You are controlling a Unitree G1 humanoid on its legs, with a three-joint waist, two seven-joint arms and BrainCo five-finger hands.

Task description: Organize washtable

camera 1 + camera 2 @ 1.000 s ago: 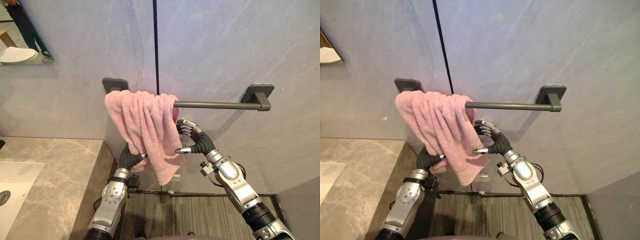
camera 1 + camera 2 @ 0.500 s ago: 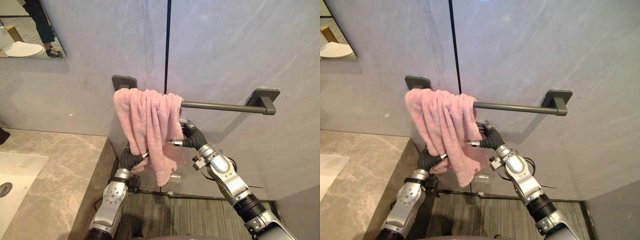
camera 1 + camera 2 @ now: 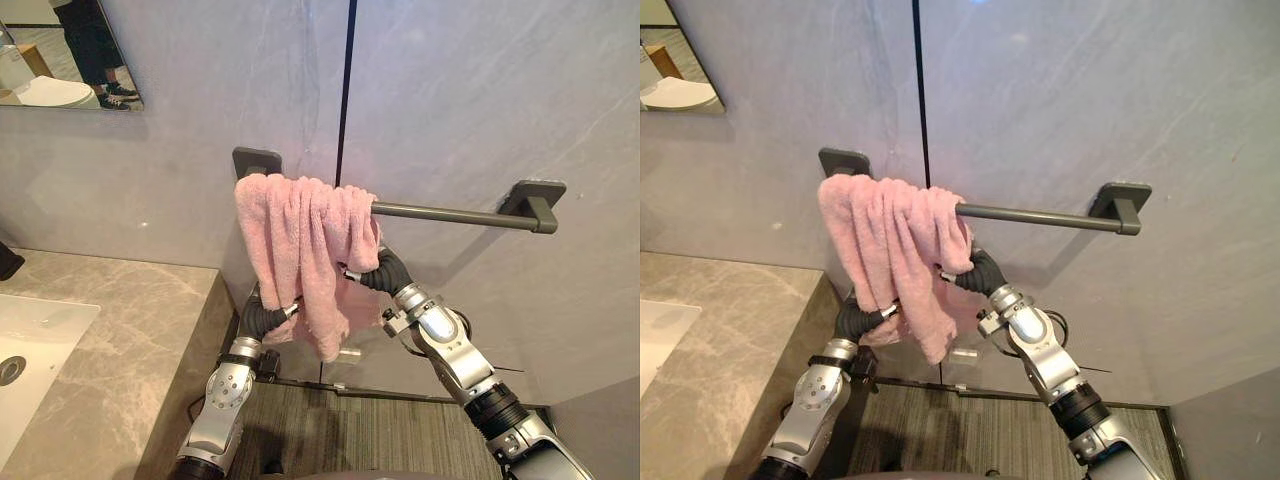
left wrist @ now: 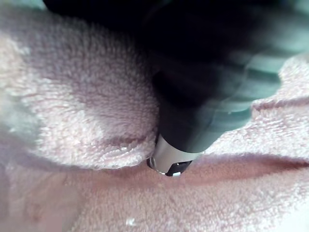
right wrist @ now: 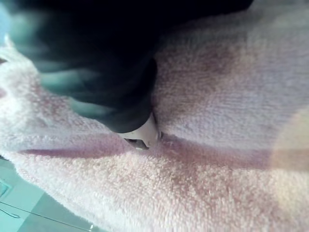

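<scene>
A pink towel (image 3: 300,250) hangs bunched over the left end of a dark towel bar (image 3: 450,213) on the grey wall. My left hand (image 3: 262,318) reaches up from below and is shut on the towel's lower left edge; in the left wrist view the towel (image 4: 72,96) folds round a finger (image 4: 174,154). Just under the bar, my right hand (image 3: 380,272) is buried in the towel's right edge, curled on the cloth. The right wrist view has pink towel (image 5: 217,121) pressed against the hand (image 5: 130,106).
A marble counter (image 3: 110,340) with a white basin (image 3: 30,340) lies at the left. A mirror (image 3: 60,60) hangs at the upper left. The bar's right bracket (image 3: 535,200) stands free. Grey floor (image 3: 350,430) runs below the wall.
My right hand has moved left into the towel's right edge and its fingers have curled shut on the cloth. The camera has shifted. The left hand keeps its hold.
</scene>
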